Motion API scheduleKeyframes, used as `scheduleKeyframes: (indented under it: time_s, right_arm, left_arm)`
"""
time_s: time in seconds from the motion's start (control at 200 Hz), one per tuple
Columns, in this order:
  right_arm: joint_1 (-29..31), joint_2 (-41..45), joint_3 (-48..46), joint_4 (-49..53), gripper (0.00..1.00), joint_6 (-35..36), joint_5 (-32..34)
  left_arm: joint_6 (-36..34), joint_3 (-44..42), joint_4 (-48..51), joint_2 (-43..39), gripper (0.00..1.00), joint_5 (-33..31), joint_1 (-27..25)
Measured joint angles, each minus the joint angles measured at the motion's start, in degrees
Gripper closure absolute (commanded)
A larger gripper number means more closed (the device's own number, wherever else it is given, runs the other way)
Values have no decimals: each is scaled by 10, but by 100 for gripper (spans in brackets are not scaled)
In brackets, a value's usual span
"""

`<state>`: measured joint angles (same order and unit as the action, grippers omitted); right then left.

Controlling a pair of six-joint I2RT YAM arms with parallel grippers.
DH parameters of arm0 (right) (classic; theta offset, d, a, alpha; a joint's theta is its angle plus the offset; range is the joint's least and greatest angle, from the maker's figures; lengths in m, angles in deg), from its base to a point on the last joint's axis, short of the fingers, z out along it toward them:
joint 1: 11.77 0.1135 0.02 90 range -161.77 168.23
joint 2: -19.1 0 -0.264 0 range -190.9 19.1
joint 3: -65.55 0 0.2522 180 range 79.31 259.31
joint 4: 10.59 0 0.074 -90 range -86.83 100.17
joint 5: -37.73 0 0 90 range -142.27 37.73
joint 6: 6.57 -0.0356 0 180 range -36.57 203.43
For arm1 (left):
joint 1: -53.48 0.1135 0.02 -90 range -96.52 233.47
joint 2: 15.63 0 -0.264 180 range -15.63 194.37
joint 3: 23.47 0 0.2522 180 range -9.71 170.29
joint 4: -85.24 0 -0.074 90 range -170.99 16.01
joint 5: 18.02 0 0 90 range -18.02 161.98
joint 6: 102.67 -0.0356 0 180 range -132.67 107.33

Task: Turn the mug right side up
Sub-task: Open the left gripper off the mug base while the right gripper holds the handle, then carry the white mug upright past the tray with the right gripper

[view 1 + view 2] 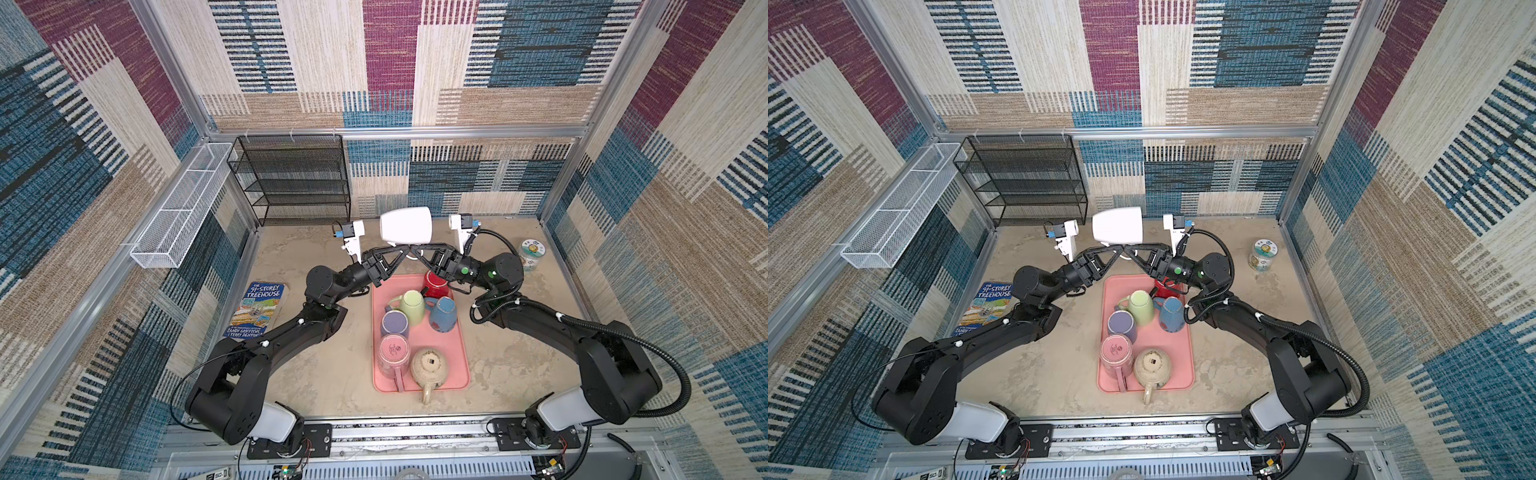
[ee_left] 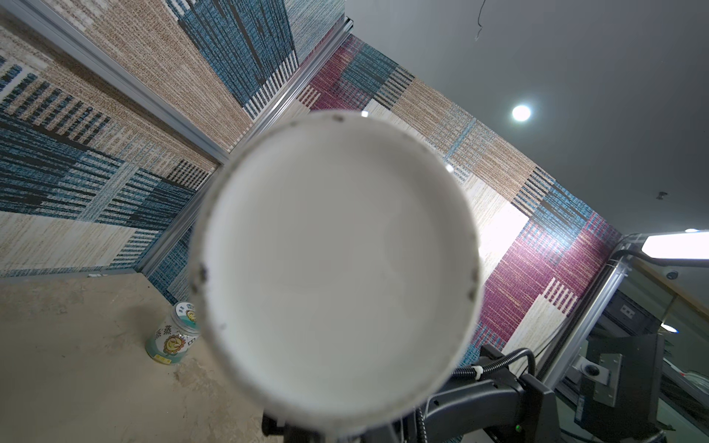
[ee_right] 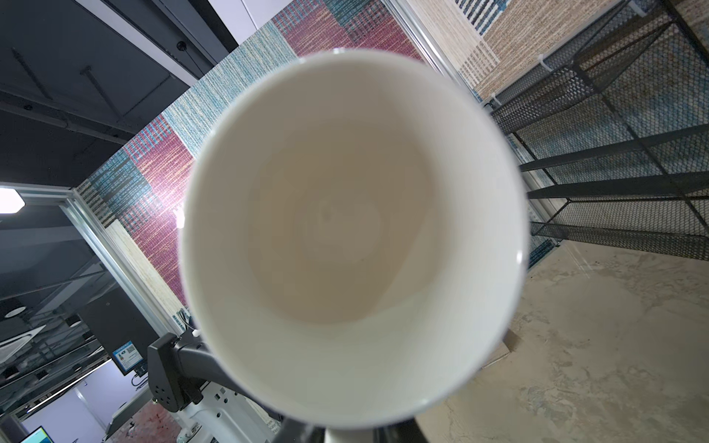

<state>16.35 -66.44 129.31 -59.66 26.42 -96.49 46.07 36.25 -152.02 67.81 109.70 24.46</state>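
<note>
White mug (image 1: 406,225) hangs in the air on its side over the far end of the tray (image 1: 459,353), clear of the counter (image 1: 519,353). It is the one raised mug. Six more stand or lie on the single pink tray: red (image 1: 434,284), green (image 1: 412,306), blue (image 1: 444,315), purple (image 1: 395,324), pink (image 1: 392,351) and beige (image 1: 430,365). Also on the counter are one book (image 1: 257,309) and one jar (image 1: 532,253). At the back are one black mesh shelf (image 1: 291,178) and one white wire basket (image 1: 178,212).

Two arms meet tip to tip right under the white mug in both top views. The left gripper (image 1: 405,248) comes in from the base end and the right gripper (image 1: 416,249) from the mouth end. Both are pressed together on the handle (image 3: 337,435) at the mug's underside, the body resting above them.

The left wrist view alone shows the flat base with dark specks on its foot ring, and the jar beside it. The right wrist view alone looks straight into the empty cream interior, with the handle stub between dark fingers and the mesh shelf off to one side. Only the top views take in the tray, the book and the basket.
</note>
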Motion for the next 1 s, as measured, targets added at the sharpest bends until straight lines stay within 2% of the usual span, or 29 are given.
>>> scheduleKeyframes:
  time_s: [0.03,0.15,0.255,0.331,0.506,0.576,0.676,0.731,0.771,0.896,1.002]
  right_arm:
    - [0,0,2,0,100,0,-2]
    - [0,1,3,-3,100,2,-7]
    - [-1,5,-2,2,100,3,0]
    - [-5,8,-4,9,100,6,2]
    - [-24,27,-19,12,100,6,8]
    - [-34,34,-25,13,100,6,8]
    - [-47,47,-28,40,100,13,8]
    - [-54,59,-28,68,100,22,9]
    - [-59,69,-25,94,100,35,10]
    - [-69,93,27,244,100,104,33]
    - [-72,94,90,385,100,175,70]
  left_arm:
    - [1,0,-2,0,100,0,0]
    - [2,0,-11,4,100,0,0]
    - [0,5,-11,11,79,4,0]
    - [-1,9,-12,17,69,11,0]
    - [-5,11,3,24,29,37,5]
    - [-10,9,16,19,22,38,11]
    - [-25,-1,41,2,17,35,17]
    - [-40,-9,70,-16,10,31,20]
    - [-54,-10,98,-31,0,29,22]
    - [-120,11,259,-98,0,5,26]
    - [-196,53,425,-153,0,-50,26]
